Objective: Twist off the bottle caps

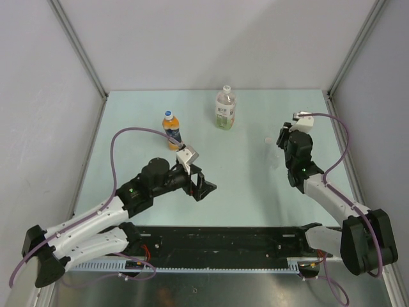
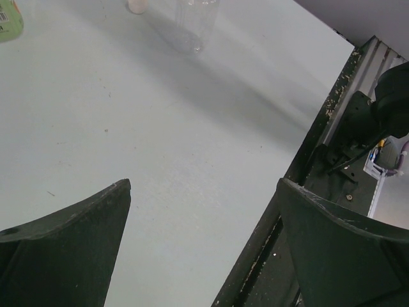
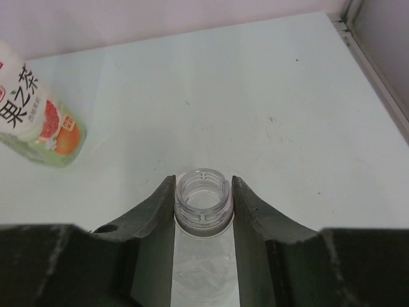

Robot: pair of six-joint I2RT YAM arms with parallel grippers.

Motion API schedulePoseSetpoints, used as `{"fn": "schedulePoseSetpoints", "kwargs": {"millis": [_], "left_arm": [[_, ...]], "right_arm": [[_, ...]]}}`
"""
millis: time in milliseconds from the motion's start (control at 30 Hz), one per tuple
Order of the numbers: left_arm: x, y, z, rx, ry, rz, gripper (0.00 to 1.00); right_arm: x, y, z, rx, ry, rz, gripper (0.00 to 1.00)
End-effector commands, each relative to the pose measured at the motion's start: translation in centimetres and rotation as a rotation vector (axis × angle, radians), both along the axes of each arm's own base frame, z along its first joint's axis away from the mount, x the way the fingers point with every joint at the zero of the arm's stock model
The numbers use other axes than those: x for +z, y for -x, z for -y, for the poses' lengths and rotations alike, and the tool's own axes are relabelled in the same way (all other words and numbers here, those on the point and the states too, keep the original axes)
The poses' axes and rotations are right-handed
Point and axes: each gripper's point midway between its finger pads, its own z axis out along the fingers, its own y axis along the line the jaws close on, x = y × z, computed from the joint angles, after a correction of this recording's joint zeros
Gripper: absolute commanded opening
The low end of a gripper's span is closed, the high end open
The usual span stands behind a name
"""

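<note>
My right gripper is shut on the threaded neck of a clear bottle. The mouth of that bottle is open and has no cap on it. In the top view the right gripper hangs over it at the right of the table. The clear bottle's body shows faintly in the left wrist view. An orange bottle carries a blue cap. A green-labelled bottle carries a whitish cap. My left gripper stands open and empty, well above the table.
A small pale round thing lies at the top edge of the left wrist view; what it is I cannot tell. The green-labelled bottle stands left of the right gripper. A black rail runs along the near edge. Metal posts frame the walls.
</note>
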Motion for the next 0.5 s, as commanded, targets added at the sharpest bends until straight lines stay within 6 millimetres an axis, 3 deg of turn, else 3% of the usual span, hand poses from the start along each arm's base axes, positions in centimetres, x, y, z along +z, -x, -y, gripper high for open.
{"fn": "schedulePoseSetpoints", "kwargs": {"millis": [0,267,300,400,467], "left_arm": [[0.3,0.4,-0.1,-0.016,0.013,0.022,0.99],[0.2,0.1,-0.2,-0.003,0.004,0.027,0.99],[0.1,0.0,-0.2,0.004,0.001,0.028,0.99],[-0.2,-0.4,-0.3,0.022,-0.01,0.025,0.99],[-0.4,-0.5,-0.4,0.033,-0.013,0.019,0.99]], "right_arm": [[-0.2,-0.3,1.8,-0.109,-0.022,0.018,0.0],[0.3,0.2,0.2,0.011,-0.017,0.008,0.11],[0.4,0.3,-0.1,0.029,-0.018,0.008,0.2],[0.7,0.6,-0.6,0.063,-0.029,0.008,0.62],[1.1,0.7,-1.0,0.089,-0.036,0.018,0.78]]}}
